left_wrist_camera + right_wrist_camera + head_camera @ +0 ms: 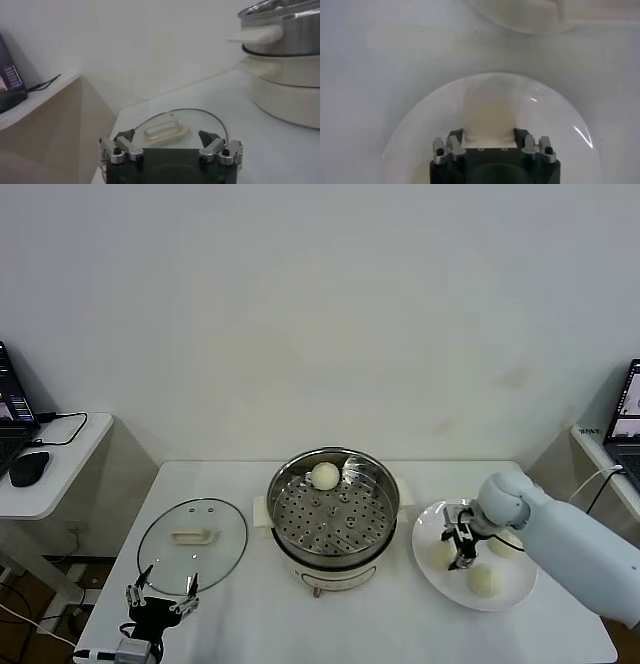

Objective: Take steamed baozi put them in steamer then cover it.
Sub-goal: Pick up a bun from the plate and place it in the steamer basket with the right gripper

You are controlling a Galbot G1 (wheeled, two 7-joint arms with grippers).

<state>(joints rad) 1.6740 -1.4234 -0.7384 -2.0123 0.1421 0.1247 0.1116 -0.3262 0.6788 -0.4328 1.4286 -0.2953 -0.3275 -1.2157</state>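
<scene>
One bun already sits in the steamer, toward its far rim, on the perforated floor. Three more are on the white plate to the steamer's right: one at the plate's near edge, one partly hidden behind the right arm, and one between the fingers of the right end effector, on the plate's side nearest the steamer. That end effector is pinching this bun, its fingers against both sides, though the bun does not yet look lifted. So I judge the task about a quarter done: three buns to move, then the lid.

The glass lid lies flat on the bench to the steamer's left, handle up. The left end effector hovers at the lid's near edge, fingers spread and holding nothing.

The path from plate to steamer is short; the steamer's raised rim and side handle must be cleared. The plate sits close to the bench's right edge.
</scene>
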